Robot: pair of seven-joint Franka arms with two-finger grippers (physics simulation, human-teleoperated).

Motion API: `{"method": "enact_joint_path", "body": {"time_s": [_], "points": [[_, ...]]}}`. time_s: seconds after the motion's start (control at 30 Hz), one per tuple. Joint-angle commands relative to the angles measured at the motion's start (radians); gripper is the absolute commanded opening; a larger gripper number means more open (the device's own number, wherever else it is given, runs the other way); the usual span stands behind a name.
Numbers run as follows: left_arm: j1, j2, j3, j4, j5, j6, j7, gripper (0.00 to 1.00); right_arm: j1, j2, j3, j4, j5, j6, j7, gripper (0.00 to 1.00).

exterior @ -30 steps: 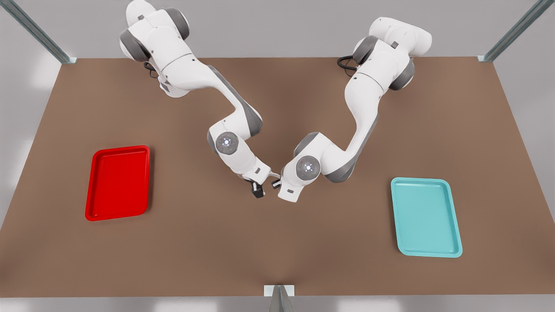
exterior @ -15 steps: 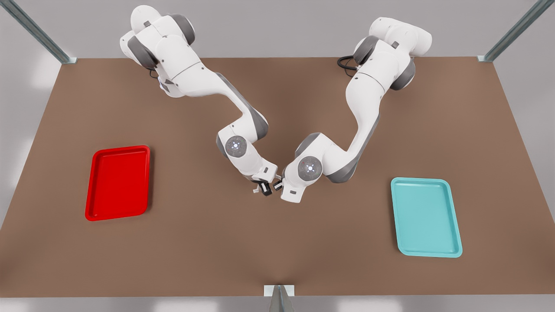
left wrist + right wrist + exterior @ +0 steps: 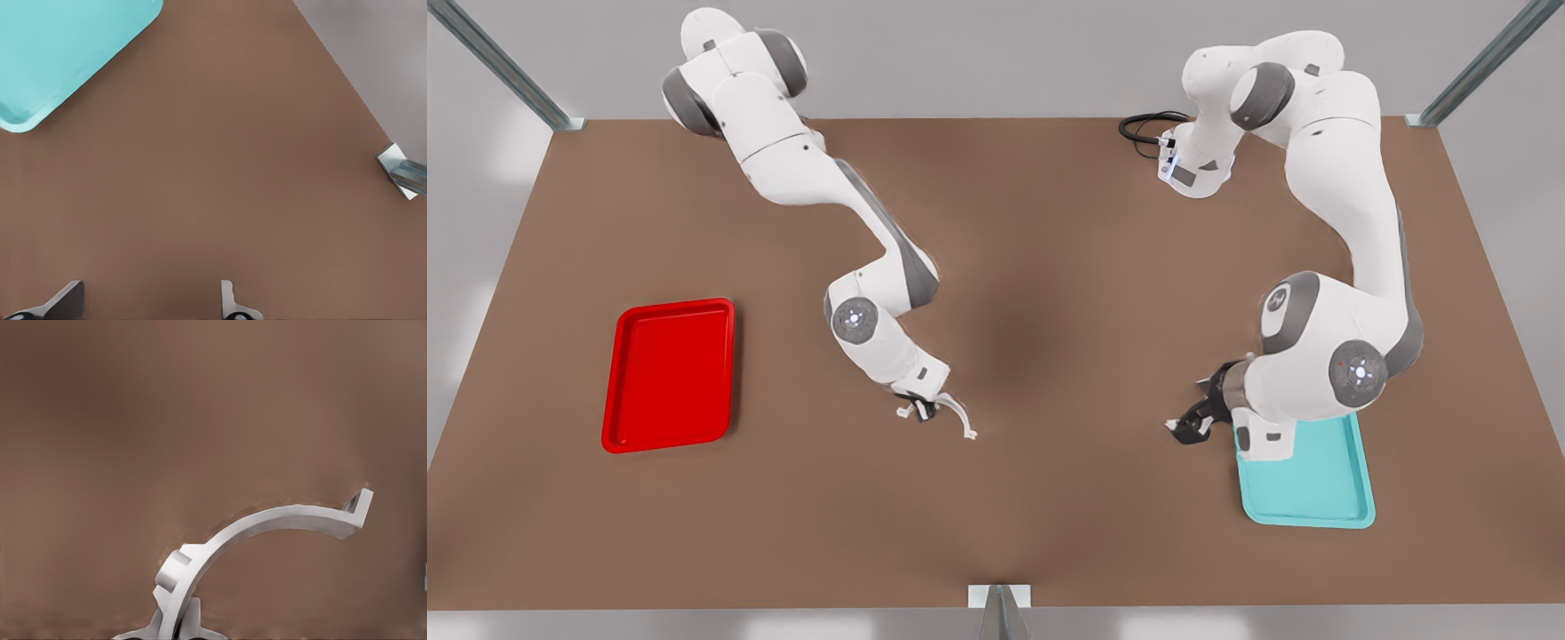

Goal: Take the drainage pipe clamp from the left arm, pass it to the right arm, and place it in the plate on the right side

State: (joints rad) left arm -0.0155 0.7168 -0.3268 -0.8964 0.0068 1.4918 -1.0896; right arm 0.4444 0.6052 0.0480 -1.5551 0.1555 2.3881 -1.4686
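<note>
Handover looks complete, judging by who holds what: the drainage pipe clamp is in the right gripper, the one riding the arm nearer the plate. In the right wrist view the gripper is pinching the clamp partway along its arc, so the white arc springs out from the jaws and ends in one bent tab, free in the air above the bare brown surface. Whether that free tab clears the surface or grazes it I cannot tell.

The relation that matters for placing: the plate lies well apart from the clamp, toward the front view's left, and the clamp's long axis runs through the gripper away from the plate, with that free tab on the far side. So the other end leads and that tab trails if the arm travels straight to the plate. I would judge that the gripper needs to go well in over the rim before letting go, so that the trailing tab also lands inside and not on the raised edge.

The left gripper waits far from the plate, across the surface, just beside the teal tray. In the left wrist view its fingers are spread with nothing between them, and a corner of that teal tray lies ahead
</note>
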Motion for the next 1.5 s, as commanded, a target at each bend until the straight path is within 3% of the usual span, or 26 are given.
{"method": "enact_joint_path", "body": {"time_s": [0.0,0.03,0.07,0.1,0.2,0.27,0.37,0.53,0.83,0.87,1.1,1.27,1.3,1.37,1.43,1.47], "points": [[0.028,-0.026,-0.003,0.004,0.151,-0.315,0.737,1.0,-0.085,-0.057,-0.002,-0.046,-0.008,-0.084,-0.059,0.21],[0.032,-0.104,0.002,-0.038,0.147,-0.302,0.795,1.0,-0.151,-0.102,-0.003,-0.094,-0.008,-0.084,-0.058,0.21],[-0.012,-0.381,0.102,-0.438,0.124,-0.072,0.98,1.0,-0.214,-0.142,-0.005,-0.131,-0.031,-0.089,-0.056,0.21],[-0.008,-0.398,0.104,-0.465,0.087,-0.149,0.979,1.0,-0.285,-0.146,-0.013,-0.131,-0.053,-0.116,-0.058,0.21],[-0.018,-0.346,0.089,-0.401,0.082,-0.212,0.942,1.0,-0.501,-0.15,-0.02,-0.122,-0.054,-0.254,-0.168,0.21],[-0.041,-0.313,0.081,-0.319,0.091,-0.197,0.895,1.0,-0.578,-0.137,-0.083,-0.12,-0.065,-0.26,-0.257,0.21],[0.011,-0.301,0.087,-0.285,0.05,-0.216,0.913,1.0,-0.618,-0.143,-0.157,-0.148,-0.079,-0.26,-0.397,0.21],[0.012,-0.301,0.086,-0.28,0.068,-0.216,0.915,1.0,-0.624,-0.208,-0.155,-0.342,-0.076,-0.251,-0.424,0.21],[0.019,-0.303,0.084,-0.285,0.084,-0.219,0.916,1.0,-0.658,-0.205,-0.157,-0.396,-0.073,-0.224,-0.421,0.21],[0.019,-0.303,0.083,-0.285,0.082,-0.219,0.916,1.0,-0.684,-0.194,-0.155,-0.382,-0.063,-0.239,-0.429,1.0],[0.028,-0.303,0.087,-0.28,0.09,-0.219,0.956,1.0,-0.687,-0.186,-0.155,-0.359,-0.063,-0.251,-0.418,1.0],[0.035,-0.301,0.083,-0.28,0.087,-0.219,0.956,1.0,-0.624,-0.093,-0.142,-0.068,-0.017,-0.481,-0.273,1.0],[0.035,-0.301,0.083,-0.28,0.088,-0.219,0.956,1.0,-0.59,-0.093,-0.143,0.038,-0.016,-0.588,-0.14,1.0],[0.037,-0.301,0.083,-0.28,0.088,-0.219,0.956,1.0,-0.532,-0.097,-0.145,0.138,-0.042,-0.725,0.417,1.0],[0.034,-0.301,0.083,-0.28,0.088,-0.217,0.956,1.0,-0.376,-0.088,-0.149,0.282,-0.161,-0.954,1.184,1.0],[0.034,-0.3,0.083,-0.28,0.088,-0.217,0.956,1.0,-0.371,-0.079,-0.149,0.288,-0.174,-0.952,1.222,1.0]]}}
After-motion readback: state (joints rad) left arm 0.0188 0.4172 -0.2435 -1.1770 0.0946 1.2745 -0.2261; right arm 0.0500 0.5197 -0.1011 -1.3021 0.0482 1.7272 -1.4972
